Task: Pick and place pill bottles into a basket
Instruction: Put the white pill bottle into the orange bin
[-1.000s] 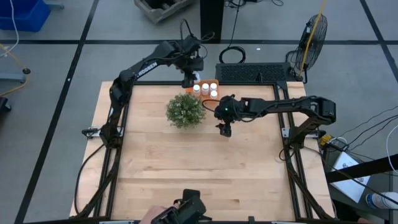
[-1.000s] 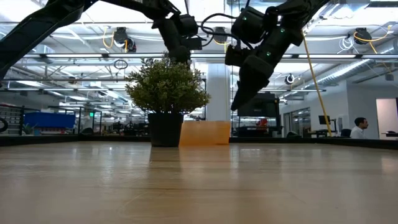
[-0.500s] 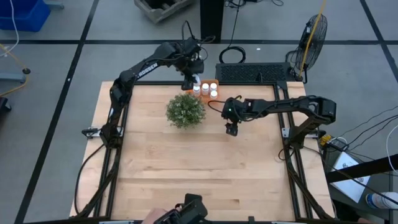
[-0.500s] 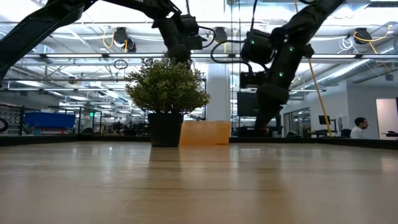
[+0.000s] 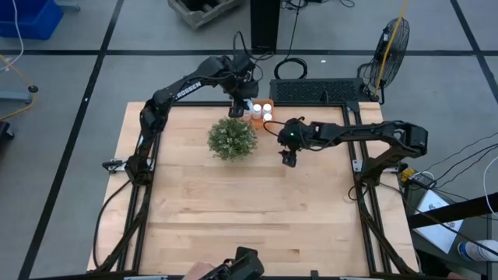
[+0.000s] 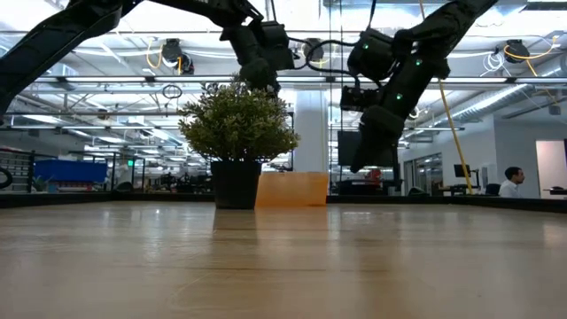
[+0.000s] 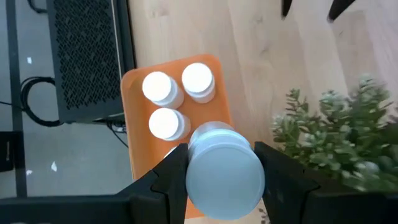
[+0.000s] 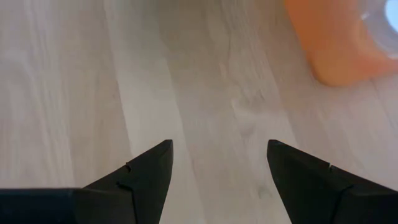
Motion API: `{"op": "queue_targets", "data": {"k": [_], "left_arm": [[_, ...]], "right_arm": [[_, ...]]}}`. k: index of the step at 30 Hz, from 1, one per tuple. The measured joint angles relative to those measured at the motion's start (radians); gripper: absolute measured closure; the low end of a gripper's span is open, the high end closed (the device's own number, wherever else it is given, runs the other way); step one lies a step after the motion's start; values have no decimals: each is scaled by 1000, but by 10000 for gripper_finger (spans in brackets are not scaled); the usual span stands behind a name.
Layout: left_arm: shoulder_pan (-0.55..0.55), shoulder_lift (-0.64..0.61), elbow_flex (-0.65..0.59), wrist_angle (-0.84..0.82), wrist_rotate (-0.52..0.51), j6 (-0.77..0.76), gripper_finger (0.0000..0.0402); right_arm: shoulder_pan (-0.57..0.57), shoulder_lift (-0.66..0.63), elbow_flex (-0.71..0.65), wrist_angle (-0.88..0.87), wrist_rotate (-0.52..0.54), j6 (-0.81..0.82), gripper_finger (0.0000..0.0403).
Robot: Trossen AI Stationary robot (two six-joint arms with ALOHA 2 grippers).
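The orange basket (image 5: 257,114) sits at the table's far edge, just right of the green potted plant (image 5: 232,138). Four white pill bottles (image 7: 168,106) stand inside it. My left gripper (image 5: 236,111) hovers above the basket's left end, shut on a fifth white pill bottle (image 7: 224,170). My right gripper (image 5: 289,161) is open and empty, above bare wood to the right of the plant; its fingers (image 8: 146,177) point down. The basket also shows in the low view (image 6: 292,189) behind the plant pot. My left gripper pinches the pill bottle between its two fingers (image 7: 171,177), one on each side of the bottle's body just below the white cap (image 7: 225,174). The fingers point down from above. The bottle stands upright, lifted clear above the basket.
A black perforated box (image 5: 317,91) lies beyond the table's far edge, right of the basket. The plant stands close to the basket's left end. Open wood lies over the near half of the table (image 5: 249,218).
My right gripper has moved toward the table's right edge, away from the plant and basket. My left gripper, holding the bottle, has shifted slightly over the basket's left end.
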Motion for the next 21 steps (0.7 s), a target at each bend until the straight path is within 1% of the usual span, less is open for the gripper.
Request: {"op": "queue_targets", "data": {"k": [7,14,21], "left_arm": [[-5,26,0,5,0,1,242],[-4,67,0,48,-6,11,242],[-5,88,0,64,-6,19,242]], "right_arm": [[13,-59,-1,4,-2,-1,152],[38,-106,-1,-4,-1,-1,152],[64,-124,-1,0,0,-1,152]]}}
